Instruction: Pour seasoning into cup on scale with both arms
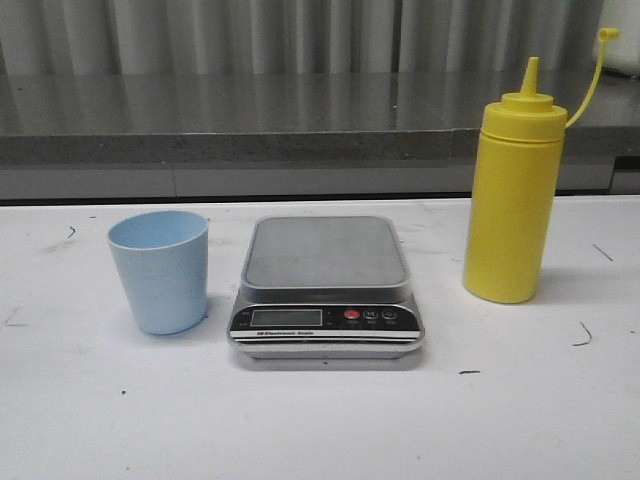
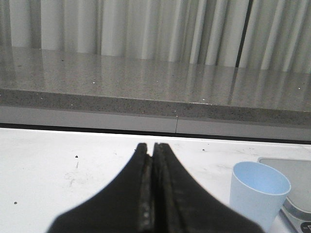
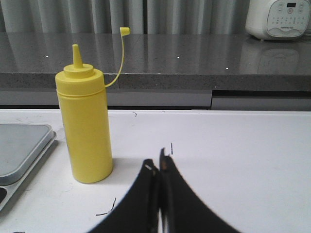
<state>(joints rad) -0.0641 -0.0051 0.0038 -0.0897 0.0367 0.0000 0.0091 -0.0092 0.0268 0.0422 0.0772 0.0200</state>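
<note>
On the far left, the left gripper (image 2: pixel 149 148) is held level well above the white table (image 1: pixel 90 420) with its two black fingers pressed together and nothing between them. It does not show in the front view. In the left wrist view, the small pale blue plastic cup (image 2: pixel 258 194) stands upright just to the right of those fingers and farther out, its mouth open upward and apparently empty.

In the front view the cup (image 1: pixel 160 270) sits on the table just left of the flat digital kitchen scale (image 1: pixel 327 290), near it but not on it. The scale's silver-grey platform is bare, and its black front panel with display and red button faces the near edge.

Right of the scale, a little apart, stands the tall yellow plastic squeeze bottle (image 1: pixel 512 200), upright, long axis vertical, nozzle pointing up, with the small cap dangling free on its thin strap to the upper right.

The right gripper (image 3: pixel 159 167) is likewise closed on nothing, and in the right wrist view the bottle (image 3: pixel 85 126) lies to the left of the fingers and a little farther out.

My reading is that nothing has begun: the cup must first go onto the platform, and the left arm is nearer for that, while the right arm is nearer the bottle. Both would need to open before any grasp.
</note>
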